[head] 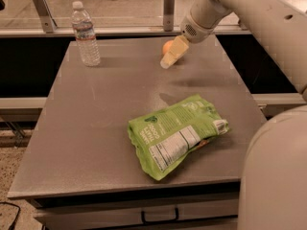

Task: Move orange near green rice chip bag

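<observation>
The orange [166, 47] is a small round fruit at the far middle of the grey table [96, 128], mostly hidden behind the gripper. The gripper [171, 54] has pale yellow fingers pointing down and left, right in front of the orange and just above the table. The green rice chip bag [175, 134] lies flat on the near right part of the table, its white label panel facing up, well apart from the orange.
A clear water bottle [86, 34] stands upright at the far left of the table. A railing with metal posts [169, 3] runs behind the table. The robot's white arm [254, 13] and body [276, 176] fill the right side.
</observation>
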Tool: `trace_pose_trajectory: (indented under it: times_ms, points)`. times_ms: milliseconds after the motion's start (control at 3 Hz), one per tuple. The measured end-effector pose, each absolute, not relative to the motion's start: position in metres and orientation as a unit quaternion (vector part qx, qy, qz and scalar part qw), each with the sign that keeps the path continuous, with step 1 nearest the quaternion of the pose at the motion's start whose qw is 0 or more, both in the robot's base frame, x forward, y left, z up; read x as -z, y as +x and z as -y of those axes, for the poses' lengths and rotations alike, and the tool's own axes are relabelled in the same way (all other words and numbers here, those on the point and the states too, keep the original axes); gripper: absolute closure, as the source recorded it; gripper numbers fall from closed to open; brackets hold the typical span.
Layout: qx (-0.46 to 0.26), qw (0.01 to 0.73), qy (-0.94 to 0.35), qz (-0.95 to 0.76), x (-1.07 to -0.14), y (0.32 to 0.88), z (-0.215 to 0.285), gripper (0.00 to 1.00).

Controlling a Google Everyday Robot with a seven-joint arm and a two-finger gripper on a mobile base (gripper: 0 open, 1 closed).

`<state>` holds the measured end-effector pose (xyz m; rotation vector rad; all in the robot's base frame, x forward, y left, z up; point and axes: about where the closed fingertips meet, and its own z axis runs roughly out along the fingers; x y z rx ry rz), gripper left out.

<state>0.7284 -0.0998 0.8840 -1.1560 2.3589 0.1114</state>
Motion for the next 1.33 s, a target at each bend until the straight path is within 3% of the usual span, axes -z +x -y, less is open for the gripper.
trace_pose_trajectory:
  times_ms: [667, 1333]
  points:
    - [-0.053, 0.262, -0.394, -0.879, -0.868, 0.761, 0.088, 0.00]
    - [-0.050, 0.256, -0.381, -0.887, -0.864, 0.762, 0.091, 0.57]
